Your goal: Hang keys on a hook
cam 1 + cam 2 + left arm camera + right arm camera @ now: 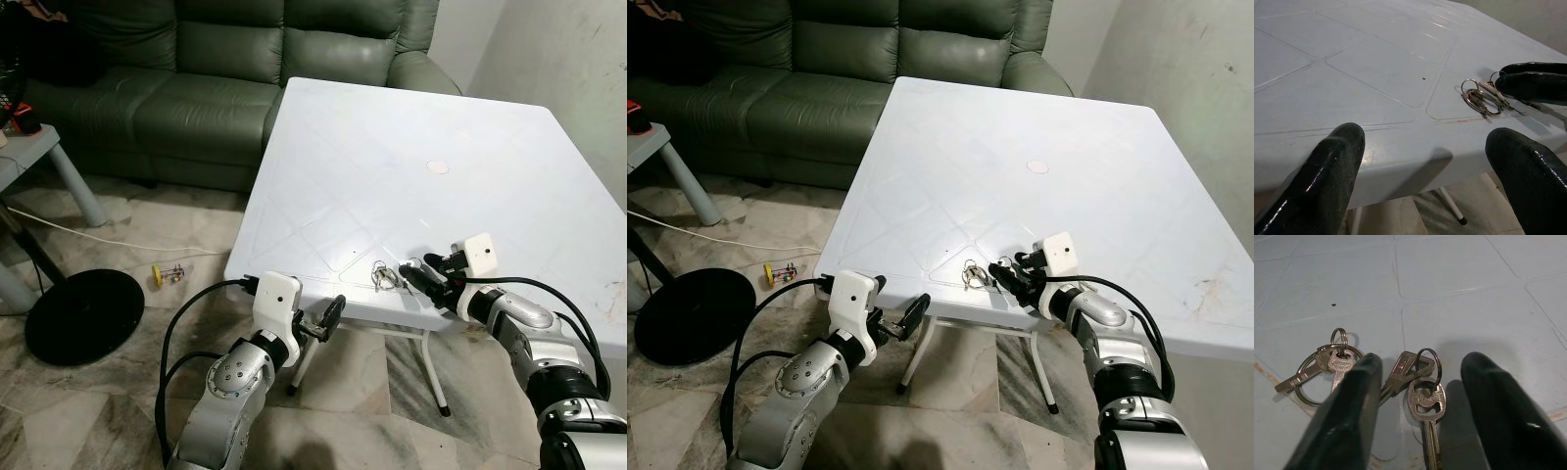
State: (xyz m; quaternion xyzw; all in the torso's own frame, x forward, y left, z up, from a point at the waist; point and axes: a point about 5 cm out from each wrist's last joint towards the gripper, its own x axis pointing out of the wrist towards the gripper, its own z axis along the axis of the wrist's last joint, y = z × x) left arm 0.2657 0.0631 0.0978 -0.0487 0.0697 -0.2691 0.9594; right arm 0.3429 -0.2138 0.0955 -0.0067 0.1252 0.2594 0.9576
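Two bunches of keys [1376,377] lie near the white table's [392,147] front edge | right gripper [1420,406] spread wide over one, not holding | left gripper [328,318] open below the edge | one green sofa [196,78] behind.

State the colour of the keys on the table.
Silver metal keys, seen best in the right wrist view.

The right gripper [423,275] is reaching forward and inward from a bent silver arm, with its two black fingers [1359,406] standing apart. The left gripper [333,315] is pointing forward from a raised forearm, with its fingers [1327,171] spread wide.
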